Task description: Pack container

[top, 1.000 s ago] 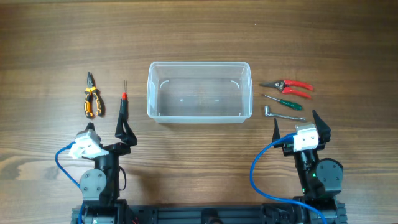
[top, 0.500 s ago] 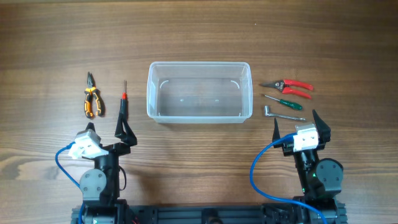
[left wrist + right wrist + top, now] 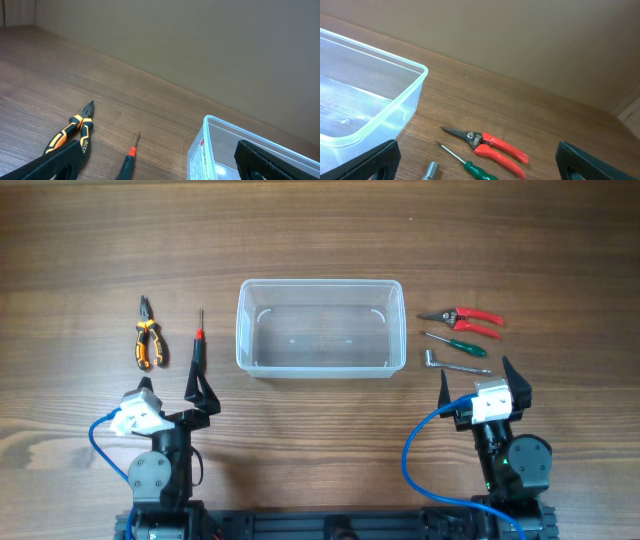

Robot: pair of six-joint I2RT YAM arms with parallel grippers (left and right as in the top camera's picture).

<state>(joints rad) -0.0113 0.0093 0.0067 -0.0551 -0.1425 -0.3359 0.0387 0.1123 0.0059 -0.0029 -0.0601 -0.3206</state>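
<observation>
- One clear container (image 3: 320, 327) stands open side up at the middle of the desk (image 3: 320, 230), between two groups of tools and farther out than both arms.
- Two tools lie left of it: orange-and-black pliers (image 3: 146, 343) at the far left, and a red-and-black screwdriver (image 3: 197, 350) between the pliers and the container, well apart from its wall.
- Three tools lie right of it: red-handled snips (image 3: 462, 320) farthest out, a green-handled screwdriver (image 3: 455, 345) just nearer, and a bent metal key (image 3: 445, 365) nearest of the three.
- The left fingers (image 3: 203, 392) stand spread wide apart at the near left, just nearer than the red-and-black screwdriver, gripping nothing.
- The right fingers (image 3: 513, 378) are likewise spread wide at the near right, just nearer than the metal key, clear of every tool.
</observation>
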